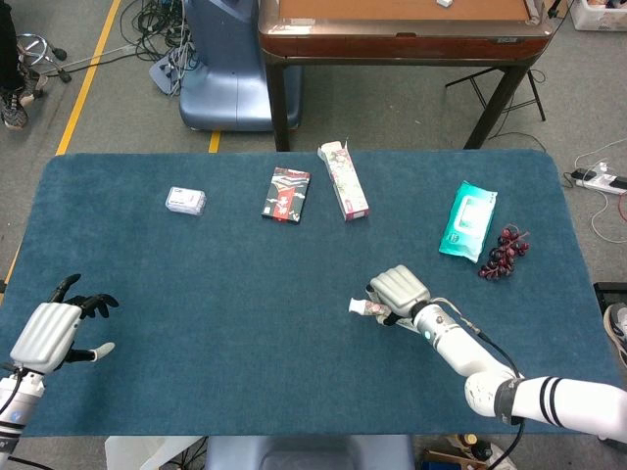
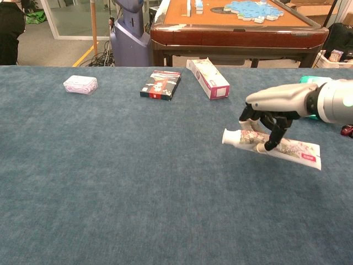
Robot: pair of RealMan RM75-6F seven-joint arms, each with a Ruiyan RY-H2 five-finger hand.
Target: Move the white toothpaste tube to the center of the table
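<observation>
Toothpaste tube [image 2: 271,146] is gripped by the right hand [image 2: 270,113], fingers curled around its middle, and carried clear of the blue table [image 1: 245,294], cap pointing toward the centre (it appears lifted in the chest view). Pickup looks done; what remains is the last stretch leftward and setting it down. Left hand [image 1: 49,333] hovers at the near left edge, fingers spread, holding nothing.

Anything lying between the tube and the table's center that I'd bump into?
Nothing visible. The right hand holds the toothpaste tube over bare cloth; the boxes and wipes pack lie nearer the far edge, off that path.
</observation>
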